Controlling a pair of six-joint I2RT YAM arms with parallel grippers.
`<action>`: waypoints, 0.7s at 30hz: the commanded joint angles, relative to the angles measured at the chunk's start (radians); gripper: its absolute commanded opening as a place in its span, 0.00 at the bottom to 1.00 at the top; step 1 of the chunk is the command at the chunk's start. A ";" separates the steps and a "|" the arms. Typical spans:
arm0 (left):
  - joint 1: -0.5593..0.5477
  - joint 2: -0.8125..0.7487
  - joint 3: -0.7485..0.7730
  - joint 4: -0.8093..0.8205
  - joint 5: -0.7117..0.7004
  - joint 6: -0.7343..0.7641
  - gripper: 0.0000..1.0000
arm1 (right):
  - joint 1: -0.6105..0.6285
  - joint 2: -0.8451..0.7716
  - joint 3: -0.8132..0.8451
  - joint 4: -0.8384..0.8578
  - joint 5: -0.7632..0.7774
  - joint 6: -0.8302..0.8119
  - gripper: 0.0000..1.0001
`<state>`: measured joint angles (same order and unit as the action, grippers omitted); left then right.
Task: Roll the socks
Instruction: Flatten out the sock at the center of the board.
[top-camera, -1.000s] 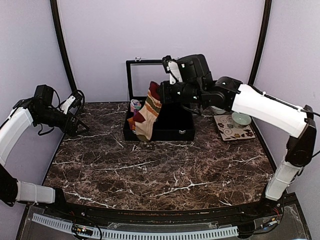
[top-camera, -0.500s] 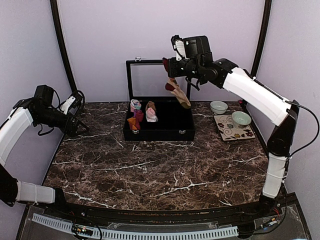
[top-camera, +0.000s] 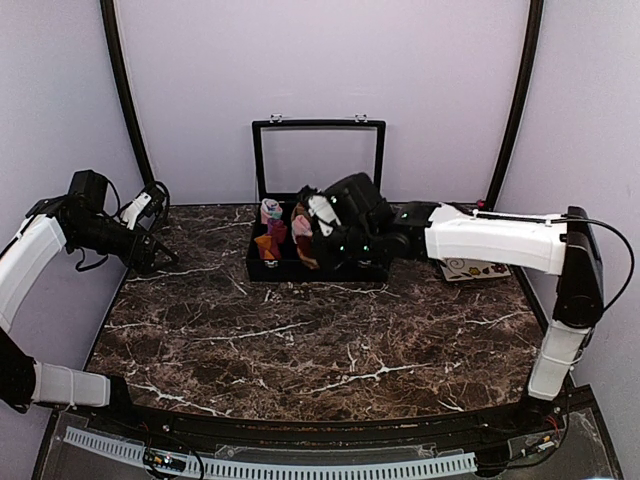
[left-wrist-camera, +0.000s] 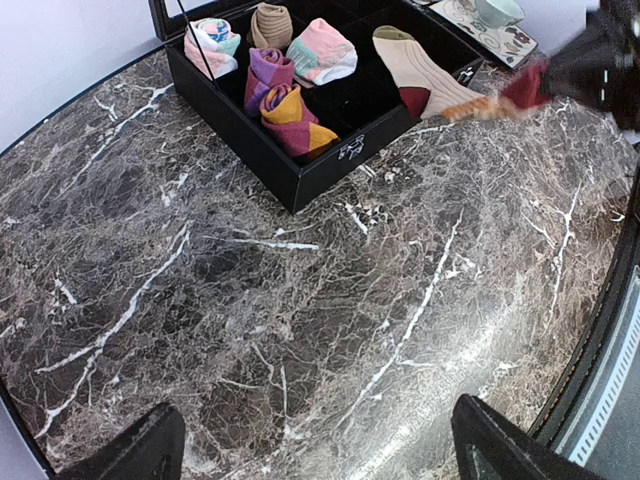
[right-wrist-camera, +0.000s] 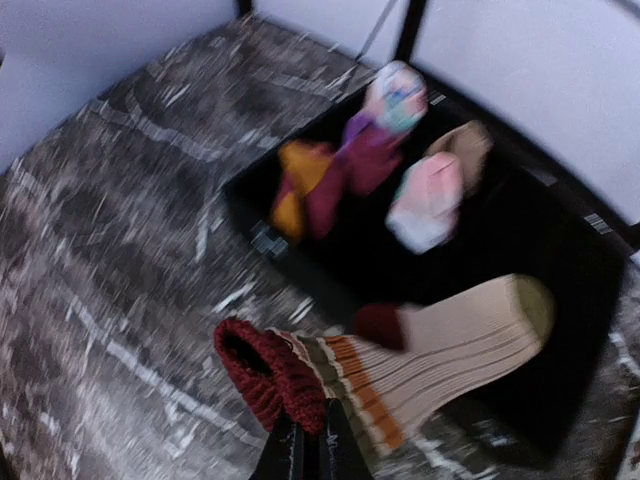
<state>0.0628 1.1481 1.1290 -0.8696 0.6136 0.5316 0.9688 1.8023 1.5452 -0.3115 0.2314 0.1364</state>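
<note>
One striped sock (right-wrist-camera: 450, 345) pinched at its red cuff by the right gripper (right-wrist-camera: 308, 440), draped over the front wall of the black box (left-wrist-camera: 240, 140), toe inside. Well left of the box, left gripper (top-camera: 150, 235) agape.

The top external camera sits high behind the near edge of the worktop (top-camera: 300, 340) and looks down and forward over all of it to the back wall (top-camera: 320, 60). The left wrist camera looks across the worktop from the left, some way off, at the open black box (left-wrist-camera: 240, 140). The right wrist camera hangs close above the box's front, blurred; all three share the box, and both wrist views the striped sock (right-wrist-camera: 450, 345).
</note>
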 joint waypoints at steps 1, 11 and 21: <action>0.001 0.002 -0.014 -0.016 0.028 0.012 0.96 | 0.134 0.026 -0.133 0.082 -0.121 0.097 0.00; -0.005 0.002 -0.047 -0.051 0.068 0.078 0.99 | 0.278 0.122 -0.290 0.255 -0.239 0.239 0.00; -0.110 -0.007 -0.131 -0.045 0.055 0.113 0.99 | 0.303 0.146 -0.461 0.384 -0.301 0.339 0.00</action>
<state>0.0261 1.1515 1.0340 -0.8883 0.6613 0.6090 1.2644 1.9209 1.1378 -0.0273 -0.0208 0.4110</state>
